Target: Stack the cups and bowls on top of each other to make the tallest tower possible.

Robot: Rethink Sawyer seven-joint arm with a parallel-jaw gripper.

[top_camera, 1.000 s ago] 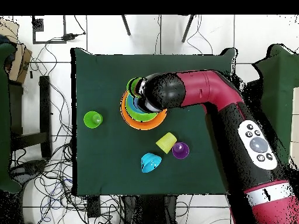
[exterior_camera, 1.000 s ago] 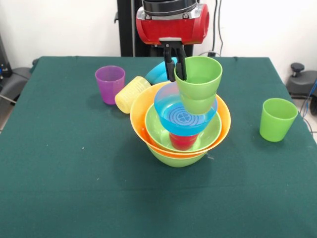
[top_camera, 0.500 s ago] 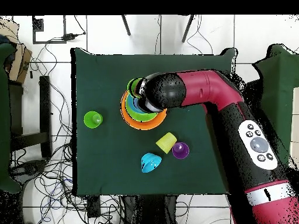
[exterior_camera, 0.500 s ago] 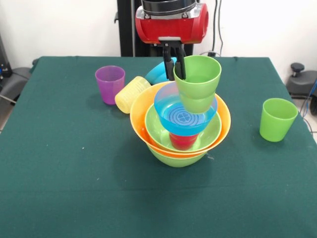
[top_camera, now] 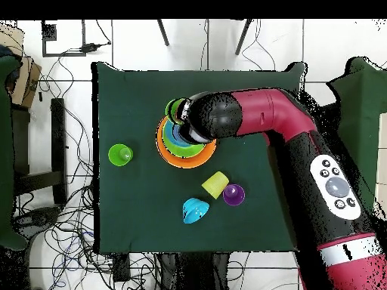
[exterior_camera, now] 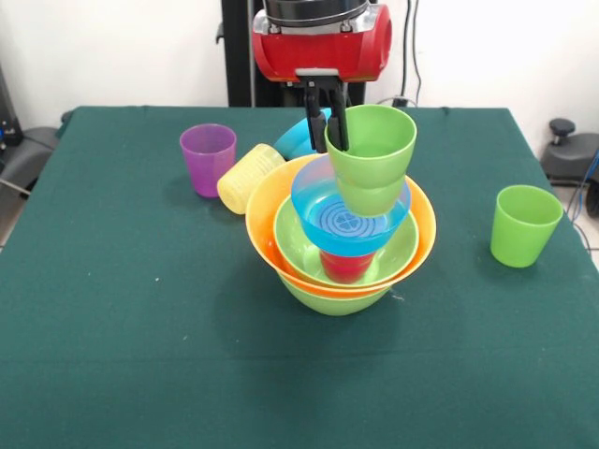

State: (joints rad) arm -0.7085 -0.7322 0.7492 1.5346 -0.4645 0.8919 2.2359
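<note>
The tool (exterior_camera: 335, 126) is clamped on the rim of 1 light green cup (exterior_camera: 372, 154) above the tower (exterior_camera: 342, 238).

five cups (exterior_camera: 371, 157), five bowls (exterior_camera: 341, 245), one green table (exterior_camera: 140, 327)

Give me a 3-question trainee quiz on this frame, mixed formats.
1. True or false: the hand grips the rim of a light green cup above the tower.
2. Which thing lies on its side? A) purple cup B) pale yellow cup C) the free light green cup
3. Fill in: the top bowl of the tower is ____.

Key: 1 true. 2 B. 3 blue.
</note>
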